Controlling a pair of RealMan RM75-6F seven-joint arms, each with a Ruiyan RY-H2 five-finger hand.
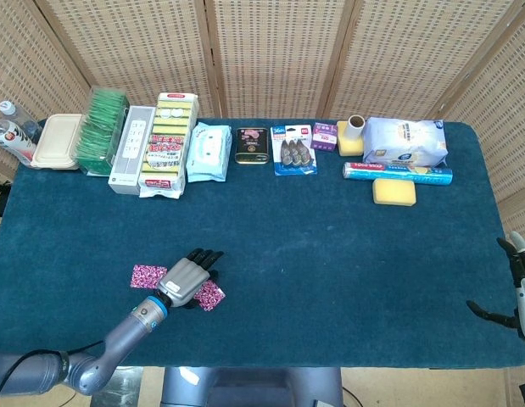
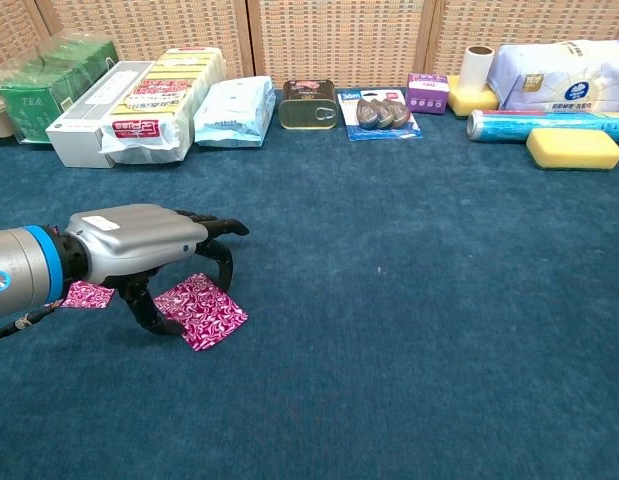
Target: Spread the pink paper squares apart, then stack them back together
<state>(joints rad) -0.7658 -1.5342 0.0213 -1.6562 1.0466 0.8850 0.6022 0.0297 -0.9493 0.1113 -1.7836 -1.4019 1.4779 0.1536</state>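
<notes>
Two pink patterned paper squares lie on the blue cloth near the table's front left. One square (image 2: 202,312) (image 1: 211,295) lies under my left hand (image 2: 149,250) (image 1: 186,279), whose curled fingertips (image 2: 169,326) press down on its left part. The other square (image 2: 86,294) (image 1: 144,275) lies just to the left, partly hidden by the wrist. My right hand (image 1: 515,292) hangs at the table's right front edge, fingers apart, holding nothing; the chest view does not show it.
A row of goods lines the far edge: green tea box (image 2: 49,85), white box (image 2: 84,128), sponge packs (image 2: 154,95), wipes (image 2: 232,108), tin (image 2: 308,105), blister pack (image 2: 381,113), blue roll (image 2: 544,124), yellow sponge (image 2: 573,147), white bag (image 2: 564,85).
</notes>
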